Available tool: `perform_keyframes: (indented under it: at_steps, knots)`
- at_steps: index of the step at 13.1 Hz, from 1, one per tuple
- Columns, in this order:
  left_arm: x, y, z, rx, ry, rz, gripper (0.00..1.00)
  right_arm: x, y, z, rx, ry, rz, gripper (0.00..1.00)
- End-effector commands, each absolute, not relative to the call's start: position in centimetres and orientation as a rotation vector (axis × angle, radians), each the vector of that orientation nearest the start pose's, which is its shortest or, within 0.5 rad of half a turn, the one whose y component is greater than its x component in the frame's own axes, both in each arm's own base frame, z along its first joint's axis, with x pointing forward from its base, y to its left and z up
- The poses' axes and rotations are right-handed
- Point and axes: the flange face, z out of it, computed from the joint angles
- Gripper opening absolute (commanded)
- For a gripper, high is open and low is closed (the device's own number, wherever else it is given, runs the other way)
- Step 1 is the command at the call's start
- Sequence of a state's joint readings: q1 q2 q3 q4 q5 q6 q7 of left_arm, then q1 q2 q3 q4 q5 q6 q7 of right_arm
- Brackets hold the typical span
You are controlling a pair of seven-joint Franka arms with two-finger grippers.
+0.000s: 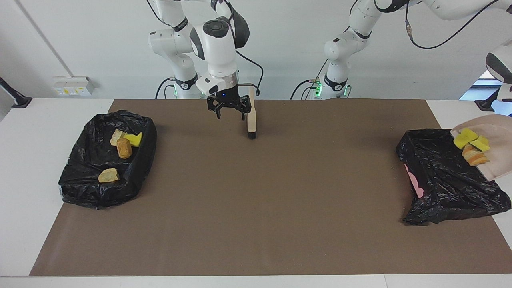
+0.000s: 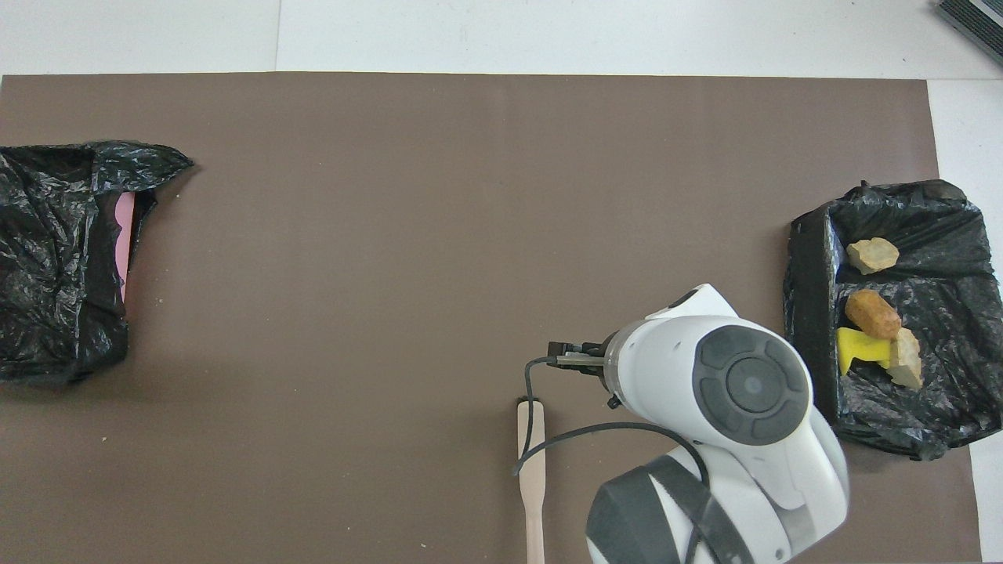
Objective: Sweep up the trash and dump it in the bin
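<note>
**Dustpan is tilting over the bag**

You are looking at the right gripper [image 1: 231,115], which is hanging over the mat [image 1: 256,208] with its fingers spread wide and gripping nothing. The brush [image 1: 251,122] is lying flat on the mat just beside these fingers, toward the left arm's end, apart from them.

The left gripper [image 1: 505,103] is showing only at the picture's edge. Its fingers are closed on the dustpan [image 1: 496,162], but the grip itself is cut off. The dustpan is hanging tilted below those fingers, over the bag [image 1: 440,180]. The trash [image 1: 470,146], yellow and tan scraps, is sitting in the dustpan's low part.

Four more scraps [image 1: 122,146] are lying in the second bag [image 1: 92,172], well apart from the right fingers.
</note>
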State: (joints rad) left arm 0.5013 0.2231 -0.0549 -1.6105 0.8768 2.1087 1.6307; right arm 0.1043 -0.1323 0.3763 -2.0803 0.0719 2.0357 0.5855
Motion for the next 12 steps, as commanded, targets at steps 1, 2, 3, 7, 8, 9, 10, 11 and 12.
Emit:
perform_keyframes:
  at_steps: [1, 2, 3, 7, 8, 9, 10, 11, 12]
  knots:
    - [57.5, 31.7, 54.8, -1.691, 1.685, 0.756, 0.0, 47.8, 23.6, 50.9, -3.105, 0.137, -0.076, 1.0]
    - [57.5, 31.7, 55.0, -1.665, 1.682, 0.78, 0.0, 47.9, 23.0, 51.4, -3.123, 0.104, -0.077, 1.0]
    - [57.5, 31.7, 55.4, -1.644, 1.675, 0.795, 0.0, 48.9, 20.8, 52.4, -3.149, 0.099, -0.121, 1.0]
    - [56.3, 30.5, 56.7, -1.813, 1.655, 0.662, 0.0, 52.3, 11.9, 57.6, -3.15, 0.102, -0.186, 1.0]
    - [56.1, 30.1, 56.0, -1.925, 1.666, 0.597, 0.0, 52.7, 9.9, 59.4, -3.158, 0.066, -0.175, 1.0]
    - [56.2, 29.4, 55.4, -1.995, 1.673, 0.552, 0.0, 52.7, 8.4, 60.6, -3.161, 0.038, -0.151, 1.0]
    - [56.6, 27.4, 54.6, -2.051, 1.68, 0.488, 0.0, 52.7, 6.1, 61.8, -3.159, 0.075, -0.149, 1.0]
    - [56.5, 25.5, 53.6, -2.134, 1.657, 0.408, 0.0, 52.6, 4.4, 63.6, -3.157, 0.118, -0.151, 1.0]
    - [57.0, 23.4, 53.1, -2.175, 1.628, 0.374, 0.0, 52.3, 2.6, 65.9, -3.154, 0.15, -0.154, 1.0]
